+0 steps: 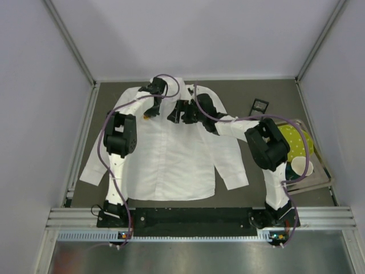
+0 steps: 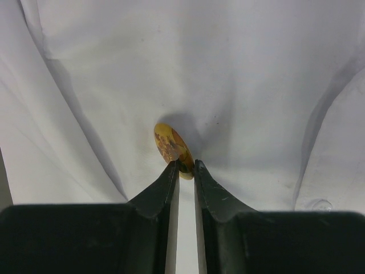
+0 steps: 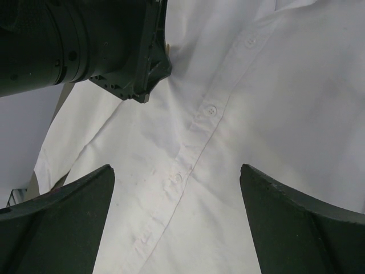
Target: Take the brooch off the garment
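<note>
The white collared shirt (image 1: 171, 154) lies flat on the dark table, collar at the far side. The tiny orange-gold brooch (image 2: 171, 146) stands on edge on the cloth of the shirt (image 2: 239, 85). My left gripper (image 2: 185, 165) is shut on the brooch's lower edge, and the cloth puckers round it. From above the left gripper (image 1: 149, 114) is at the shirt's upper left chest. My right gripper (image 3: 177, 182) is open and empty over the button placket of the shirt (image 3: 274, 114). From above the right gripper (image 1: 179, 113) is near the collar.
A small black square box (image 1: 260, 105) lies on the table right of the shirt. A clear tray (image 1: 319, 177) at the right holds a yellow-green dotted thing (image 1: 296, 142) and a white cup (image 1: 300, 166). The left arm's wrist (image 3: 85, 45) fills the right wrist view's upper left.
</note>
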Available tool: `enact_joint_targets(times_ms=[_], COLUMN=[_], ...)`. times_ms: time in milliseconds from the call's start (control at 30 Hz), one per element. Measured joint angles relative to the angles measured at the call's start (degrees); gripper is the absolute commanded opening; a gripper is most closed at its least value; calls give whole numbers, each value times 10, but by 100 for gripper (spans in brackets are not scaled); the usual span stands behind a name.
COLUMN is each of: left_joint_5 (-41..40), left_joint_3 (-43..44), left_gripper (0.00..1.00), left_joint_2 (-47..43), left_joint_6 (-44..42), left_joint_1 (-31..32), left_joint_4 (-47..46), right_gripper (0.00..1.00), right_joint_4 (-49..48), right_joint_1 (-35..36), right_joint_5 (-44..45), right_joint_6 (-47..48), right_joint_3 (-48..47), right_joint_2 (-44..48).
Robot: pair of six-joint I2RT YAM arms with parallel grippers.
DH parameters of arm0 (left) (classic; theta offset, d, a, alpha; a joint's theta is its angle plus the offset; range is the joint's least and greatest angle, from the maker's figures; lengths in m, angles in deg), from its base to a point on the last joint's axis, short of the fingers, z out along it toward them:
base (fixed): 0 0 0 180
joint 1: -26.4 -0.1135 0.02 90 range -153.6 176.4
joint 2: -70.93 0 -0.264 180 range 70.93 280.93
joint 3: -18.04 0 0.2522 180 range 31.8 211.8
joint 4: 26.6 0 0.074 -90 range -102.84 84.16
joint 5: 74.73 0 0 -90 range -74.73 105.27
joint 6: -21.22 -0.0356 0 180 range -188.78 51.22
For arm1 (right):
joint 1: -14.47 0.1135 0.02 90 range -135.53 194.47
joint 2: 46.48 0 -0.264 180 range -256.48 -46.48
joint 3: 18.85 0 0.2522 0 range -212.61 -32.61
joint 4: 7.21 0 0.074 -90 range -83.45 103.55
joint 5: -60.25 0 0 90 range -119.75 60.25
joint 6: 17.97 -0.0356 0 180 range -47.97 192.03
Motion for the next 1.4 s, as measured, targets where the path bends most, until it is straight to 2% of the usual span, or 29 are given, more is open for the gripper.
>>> enact_joint_targets(times_ms=[400, 500, 533, 767, 1067, 1200, 1400], left_joint_5=[6, 7, 8, 35, 90, 111, 153], left_joint_3=[0, 0, 0, 0, 0, -13, -59], left_gripper=[0, 0, 0, 0, 0, 0, 0], left_joint_2=[-8, -10, -11, -20, -37, -49, -77], left_joint_6=[13, 15, 17, 36, 69, 81, 101], left_joint_1=[-2, -2, -3, -12, -23, -30, -52], left_joint_4=[6, 7, 8, 10, 10, 4, -14], right_gripper=[89, 81, 75, 71, 65, 48, 45], right_joint_4=[0, -3, -5, -45, -57, -72, -82], right_joint_1=[0, 0, 0, 0, 0, 0, 0], right_joint_5=[-4, -8, -10, -23, -31, -36, -53], right_joint_6=[0, -1, -5, -35, -56, -62, -71], right_joint_3=[-5, -27, -36, -65, -73, -91, -123], right_joint_2=[-4, -21, -30, -77, -90, -103, -138])
